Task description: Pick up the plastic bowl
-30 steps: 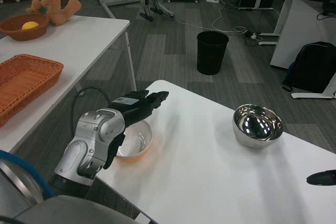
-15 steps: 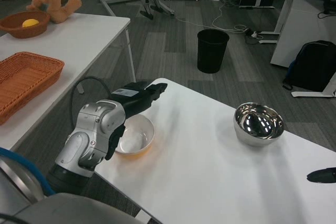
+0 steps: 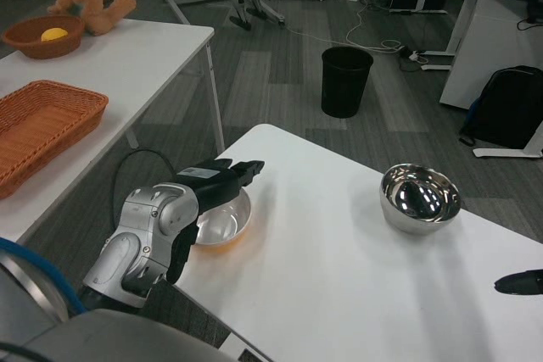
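Left hand (image 3: 222, 177): black, carried on a silver forearm (image 3: 153, 235), is seen at the near left part of the white desk (image 3: 339, 269). Its fingers (image 3: 246, 169) are stretched forward and lie over the far rim of the plastic bowl (image 3: 222, 225); whether the rim is actually gripped cannot be told, as the underside of the hand is hidden. No lift of the bowl off the desk is shown.

Plastic bowl: white inside, orange-tinted below, is set upright near the left edge of the desk, partly covered by the left hand and wrist.

Right hand (image 3: 519, 281): only a dark tip is seen at the right border, low over the desk, well apart from both bowls; its state cannot be told.

Steel bowl (image 3: 419, 199): polished, upright, is placed on the far right part of the desk, well apart from the plastic bowl.

Second desk (image 3: 127, 65): white, is located to the left across a gap. On it are listed a woven orange basket (image 3: 42, 129), a brown bowl (image 3: 41, 36) with a yellow object (image 3: 54, 34) inside, and a tan plush toy (image 3: 93, 2).

Floor (image 3: 271, 65): grey carpet, on which a black bin (image 3: 345, 82) stands beyond the desk, a black backpack (image 3: 507, 116) rests at the right, and cables (image 3: 373, 31) are laid.
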Robot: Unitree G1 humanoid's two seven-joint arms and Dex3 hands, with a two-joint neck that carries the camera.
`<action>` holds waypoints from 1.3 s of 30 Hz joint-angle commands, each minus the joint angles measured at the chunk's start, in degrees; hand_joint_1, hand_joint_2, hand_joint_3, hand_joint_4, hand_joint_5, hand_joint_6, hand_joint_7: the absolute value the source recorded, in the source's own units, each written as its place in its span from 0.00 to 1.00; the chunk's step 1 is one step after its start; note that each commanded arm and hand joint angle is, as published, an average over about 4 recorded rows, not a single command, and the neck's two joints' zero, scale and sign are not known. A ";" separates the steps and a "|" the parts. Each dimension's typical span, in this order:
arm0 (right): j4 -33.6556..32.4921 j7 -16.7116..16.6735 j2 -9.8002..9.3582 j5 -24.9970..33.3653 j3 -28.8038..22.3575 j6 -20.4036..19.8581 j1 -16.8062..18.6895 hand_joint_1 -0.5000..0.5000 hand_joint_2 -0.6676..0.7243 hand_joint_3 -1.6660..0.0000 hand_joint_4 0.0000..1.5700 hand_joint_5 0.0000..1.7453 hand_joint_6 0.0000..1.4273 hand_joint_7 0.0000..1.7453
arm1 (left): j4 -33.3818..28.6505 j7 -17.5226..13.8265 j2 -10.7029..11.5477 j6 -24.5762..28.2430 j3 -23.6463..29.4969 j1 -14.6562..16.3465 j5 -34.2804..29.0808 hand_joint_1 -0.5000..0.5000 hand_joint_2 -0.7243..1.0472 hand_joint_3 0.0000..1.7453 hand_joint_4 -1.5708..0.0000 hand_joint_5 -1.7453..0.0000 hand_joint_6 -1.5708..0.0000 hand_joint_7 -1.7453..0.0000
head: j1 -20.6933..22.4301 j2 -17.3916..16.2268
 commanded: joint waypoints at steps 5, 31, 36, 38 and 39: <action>0.31 -0.02 -0.88 0.83 0.01 -0.87 0.42 0.04 0.68 1.00 0.00 0.00 0.00 0.00 | 0.58 -0.23 0.20 0.18 -0.98 -0.87 1.94 0.00 0.20 0.00 1.00 1.00 1.00 1.00 | -0.03 0.17; 0.48 -0.02 -0.79 0.96 0.18 -1.05 0.51 0.04 0.68 1.00 0.00 0.00 0.00 0.00 | 1.37 -0.27 -0.59 0.53 -1.95 0.36 2.78 0.00 0.25 0.00 1.00 1.00 1.00 1.00 | 1.12 -0.52; 0.39 -0.02 -0.68 0.96 0.18 -1.05 0.51 0.04 0.68 1.00 0.00 0.00 0.00 0.00 | 0.84 -0.38 -0.63 1.08 -2.13 1.24 2.71 0.00 0.25 0.00 1.00 1.00 1.00 1.00 | 1.47 -0.63; 0.33 -0.02 -0.64 0.96 0.18 -1.05 0.51 0.04 0.68 1.00 0.00 0.00 0.00 0.00 | 0.84 -0.40 -0.74 1.14 -2.10 1.48 2.69 0.00 0.25 0.03 1.00 1.00 1.00 1.00 | 1.63 -0.68; 0.31 -0.02 -0.61 0.96 0.18 -1.05 0.51 0.04 0.68 1.00 0.00 0.00 0.00 0.00 | 0.84 -0.40 -0.81 1.14 -2.08 1.59 2.69 0.00 0.25 0.03 1.00 1.00 1.00 1.00 | 1.73 -0.65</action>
